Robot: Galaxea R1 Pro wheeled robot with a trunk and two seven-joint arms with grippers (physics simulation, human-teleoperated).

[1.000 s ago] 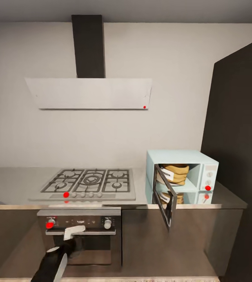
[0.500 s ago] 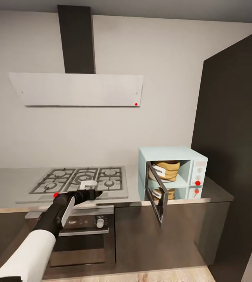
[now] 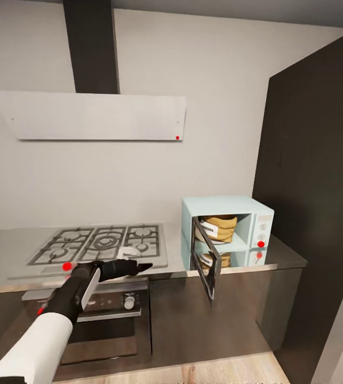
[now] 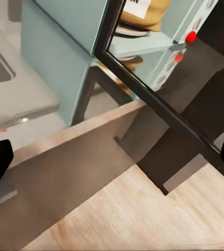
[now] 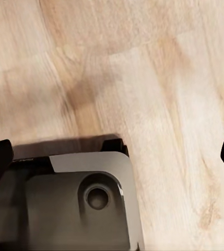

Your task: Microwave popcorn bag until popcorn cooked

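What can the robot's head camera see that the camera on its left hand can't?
Head view alone: most of the gas hob, the hood, the built-in oven, the tall dark cabinet and the left end effector reaching toward the microwave. Left wrist view alone: the underside of the open door close up. Both share the microwave, its open door, the popcorn bag inside, the countertop and the wooden floor.

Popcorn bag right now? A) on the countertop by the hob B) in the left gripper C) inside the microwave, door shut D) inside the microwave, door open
D: the bag sits in the microwave cavity, and the dark glass door hangs swung open toward the robot.
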